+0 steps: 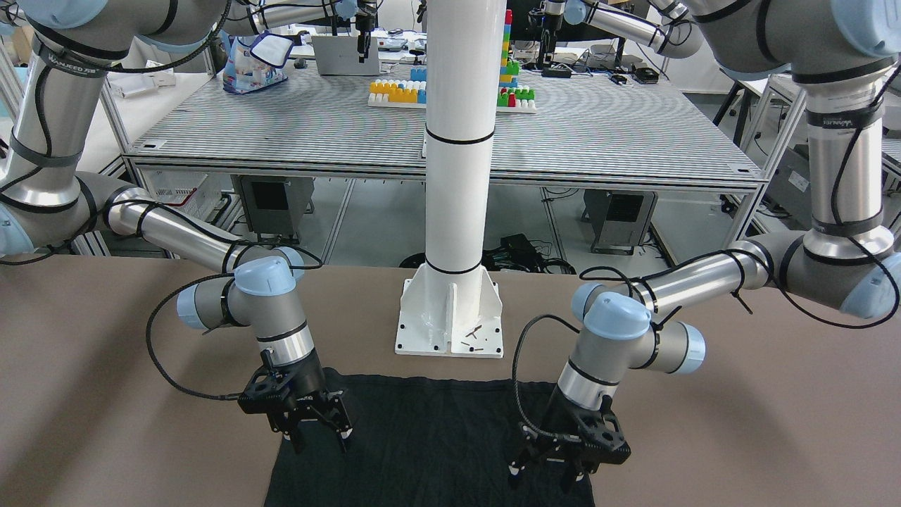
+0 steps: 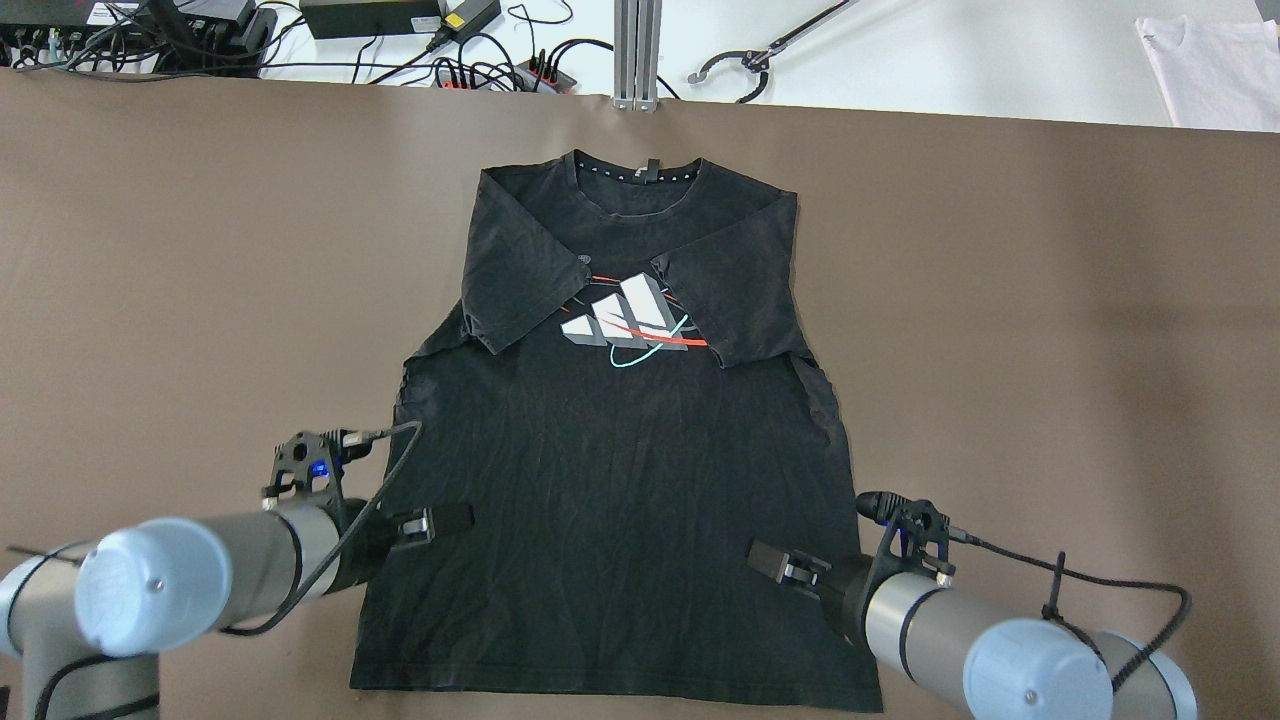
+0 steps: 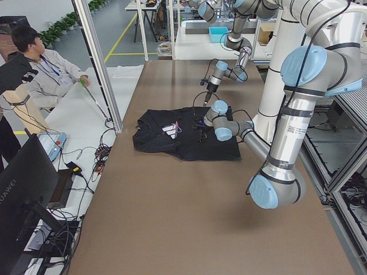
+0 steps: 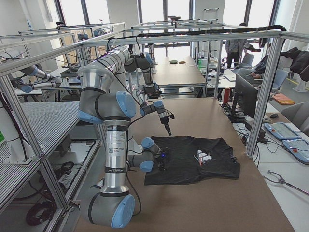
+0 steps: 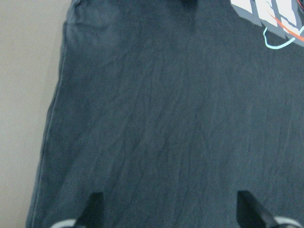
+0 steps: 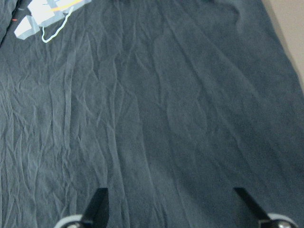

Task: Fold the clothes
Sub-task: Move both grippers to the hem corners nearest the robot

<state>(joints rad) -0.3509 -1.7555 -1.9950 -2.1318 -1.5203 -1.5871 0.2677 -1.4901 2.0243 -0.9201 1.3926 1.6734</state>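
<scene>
The clothes are one black T-shirt (image 2: 620, 470) lying flat on the brown table (image 2: 150, 250), print side up, with a white, red-striped logo (image 2: 625, 320). Both sleeves are folded inward over the chest. My left gripper (image 2: 450, 522) hovers open above the shirt's lower left part, close to its side edge. My right gripper (image 2: 775, 560) hovers open above the lower right part. In both wrist views the fingers (image 5: 95, 206) (image 6: 97, 204) stand wide apart over wrinkled black fabric, with nothing between them. The front-facing view shows the left gripper (image 1: 540, 482) and the right gripper (image 1: 320, 440) over the hem end.
The white pole's base (image 1: 450, 317) stands just behind the shirt's hem. Cables and power strips (image 2: 450, 60) lie beyond the table's far edge, and a white cloth (image 2: 1210, 55) lies at the far right. A person (image 3: 40, 63) sits beyond that far edge.
</scene>
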